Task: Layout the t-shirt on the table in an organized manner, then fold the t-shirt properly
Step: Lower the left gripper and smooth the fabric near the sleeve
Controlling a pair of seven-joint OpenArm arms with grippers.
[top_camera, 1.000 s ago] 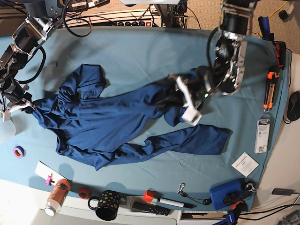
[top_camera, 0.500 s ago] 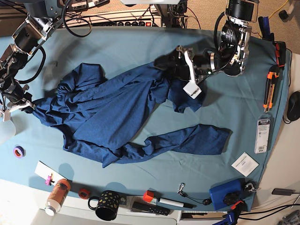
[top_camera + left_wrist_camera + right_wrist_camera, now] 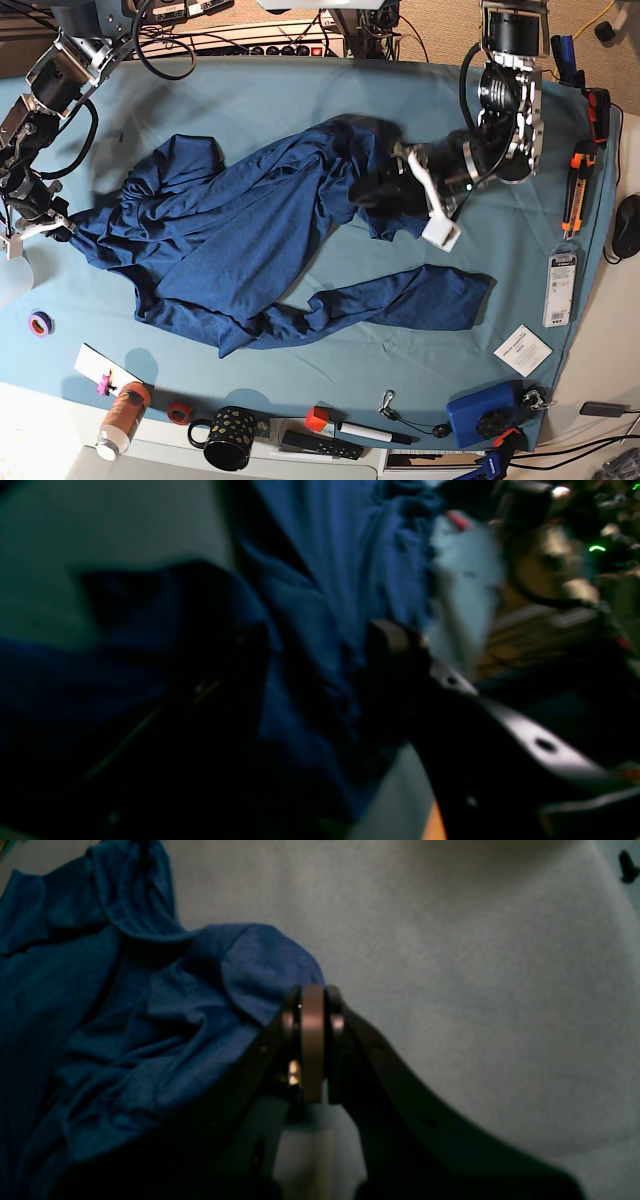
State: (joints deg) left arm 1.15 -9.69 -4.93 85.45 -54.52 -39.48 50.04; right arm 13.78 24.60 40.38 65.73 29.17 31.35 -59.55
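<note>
Our right claw (image 3: 312, 1040) pinches the crumpled navy fabric t-shirt (image 3: 250, 240) near the teal-clothed table's (image 3: 300, 100) left edge. Our left claw is part open. Pulling now could bunch the fabric.

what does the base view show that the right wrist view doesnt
Only the base view shows the whole crumpled t-shirt across the table, the left gripper at the shirt's upper right part, and the clutter along the near edge, such as the black mug and blue box.

Only the right wrist view shows up close that the right gripper has its jaws together on a corner of the fabric.

Both show the navy shirt, the teal cloth under it, and the right gripper at the shirt's edge.
</note>
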